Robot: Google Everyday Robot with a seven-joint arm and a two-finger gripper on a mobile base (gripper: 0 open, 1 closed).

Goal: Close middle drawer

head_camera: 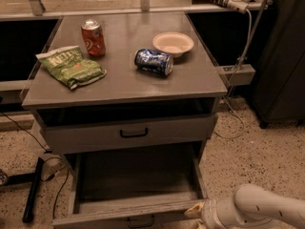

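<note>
The middle drawer (128,210) is pulled far out at the bottom of the camera view, showing its deep, empty grey inside. Its flat front runs along the lower edge, with the black bar handle (140,220) partly cut off. My gripper (195,211) is at the drawer's front right corner, right against the front panel. The white arm (267,209) reaches in from the lower right. Above it, the top drawer (133,133), with the same black handle, stands slightly out from the cabinet.
On the cabinet top (200,80) lie a green chip bag (71,67), an upright red can (93,38), a blue can on its side (153,62) and a beige bowl (173,44). A black bar (33,190) and cables lie on the floor at left. A dark cabinet (281,56) stands at right.
</note>
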